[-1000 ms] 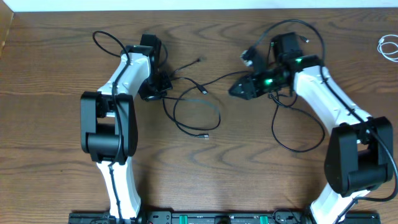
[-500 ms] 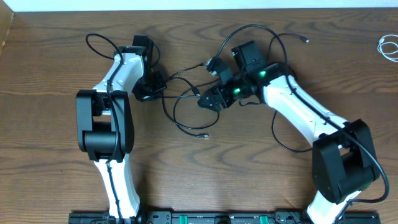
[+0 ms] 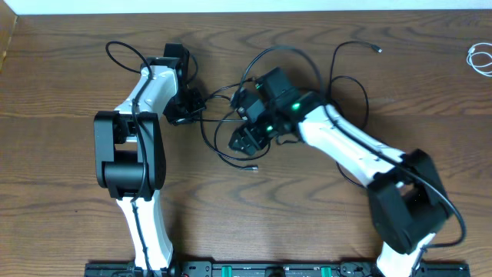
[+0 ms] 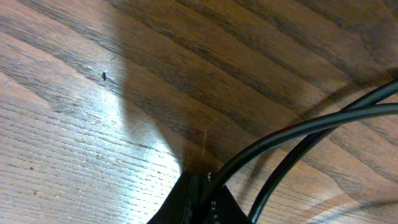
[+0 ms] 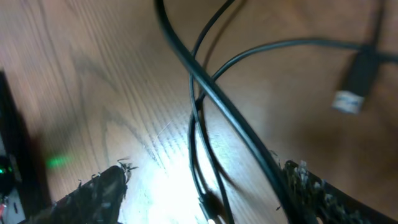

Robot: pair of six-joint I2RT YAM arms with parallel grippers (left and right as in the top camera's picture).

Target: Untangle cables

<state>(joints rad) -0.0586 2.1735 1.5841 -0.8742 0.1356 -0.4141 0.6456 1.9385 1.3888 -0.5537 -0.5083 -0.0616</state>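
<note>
Right tool is spread wide and sitting low over the surface. A couple of strands of the black cables cross right between its fingers, nothing pinched yet. I'd close on just one strand below the crossing, not both, or the whole knot just gets dragged along. There's a plug lying loose in the upper right of that view, so that end looks free to feed through. Across the tangle, the left tool is pressed together and seems to be pinching one black strand, which makes a decent anchor for a slow, gentle pull away from it. Way off in the upper right corner of the overhead view, the white cable lies coiled, well apart from the mess.
</note>
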